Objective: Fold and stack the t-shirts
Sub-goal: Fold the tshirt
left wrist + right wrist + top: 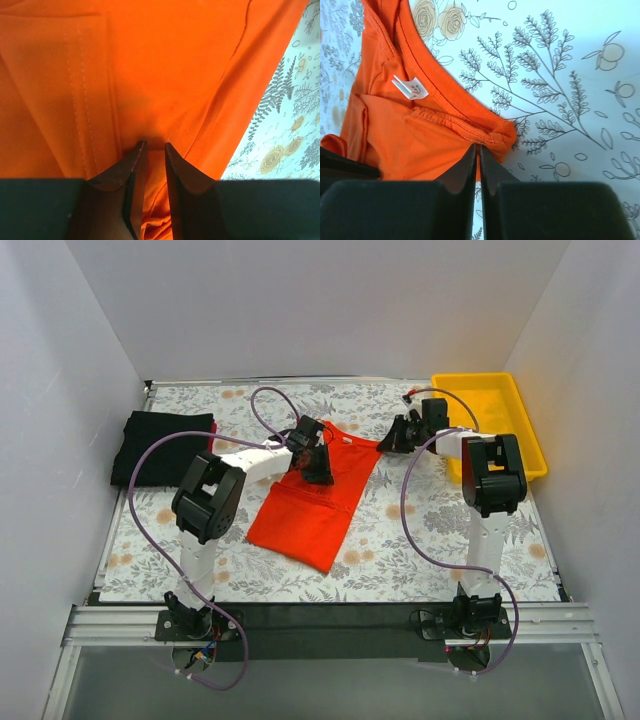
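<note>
**A:** Which step is this?

**B:** Folding the orange t-shirt (310,510), which lies on the table (420,530) left of the yellow tray (470,380). The left pincer (155,145) is part open over the shirt and the right pincer (478,146) is clenched on cloth at its collar end.

**A:** What next?

**B:** Probably close the left pincer on cloth too, then lift both evenly and fold it over. The black shirt (160,450), farthest from the tray, awaits stacking. A purple cable (262,405) loops close by.

Your left gripper (316,470) hid its own fingertips in the top view, the orange t-shirt (165,75) ran off the top and left edges of your left wrist view, the neck label (411,88) carried print too small to read.
</note>
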